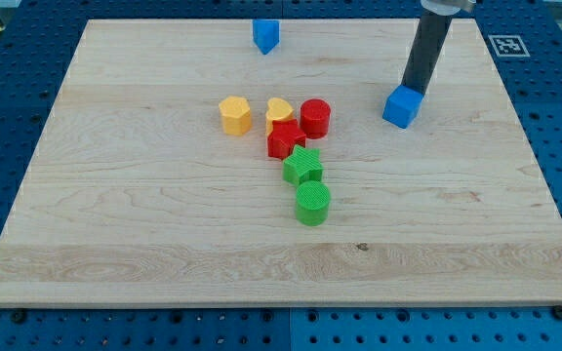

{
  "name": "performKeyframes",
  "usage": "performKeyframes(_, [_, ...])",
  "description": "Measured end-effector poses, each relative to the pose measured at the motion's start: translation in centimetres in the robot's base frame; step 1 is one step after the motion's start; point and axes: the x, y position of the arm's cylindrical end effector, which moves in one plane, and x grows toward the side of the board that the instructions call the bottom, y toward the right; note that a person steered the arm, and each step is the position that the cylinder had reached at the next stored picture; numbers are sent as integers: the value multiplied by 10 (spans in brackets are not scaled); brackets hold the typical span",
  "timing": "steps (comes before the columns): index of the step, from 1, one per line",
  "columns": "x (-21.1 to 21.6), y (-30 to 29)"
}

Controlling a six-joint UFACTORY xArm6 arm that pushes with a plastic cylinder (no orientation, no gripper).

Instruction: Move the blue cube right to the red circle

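Observation:
The blue cube lies on the wooden board at the view's upper right. The red circle, a red cylinder, stands to its left near the board's middle, with a gap between them. My tip is the lower end of the dark rod that comes down from the view's top. It touches the blue cube at its upper right side.
A red star, a yellow heart and a yellow hexagon cluster left of the red cylinder. A green star and a green cylinder lie below. Another blue block sits near the board's top edge.

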Motion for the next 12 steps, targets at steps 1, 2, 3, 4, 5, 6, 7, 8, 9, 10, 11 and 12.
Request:
performKeyframes(1, [9,0])
performKeyframes(2, [9,0])
performKeyframes(3, [17,0])
performKeyframes(4, [18,0])
performKeyframes(5, [19,11])
performKeyframes(6, [19,22])
performKeyframes(7, [32,18])
performKeyframes(8, [35,12])
performKeyframes(9, [37,-5])
performKeyframes(10, [37,-17])
performKeyframes(11, [37,-29])
performKeyframes(12, [37,-29])
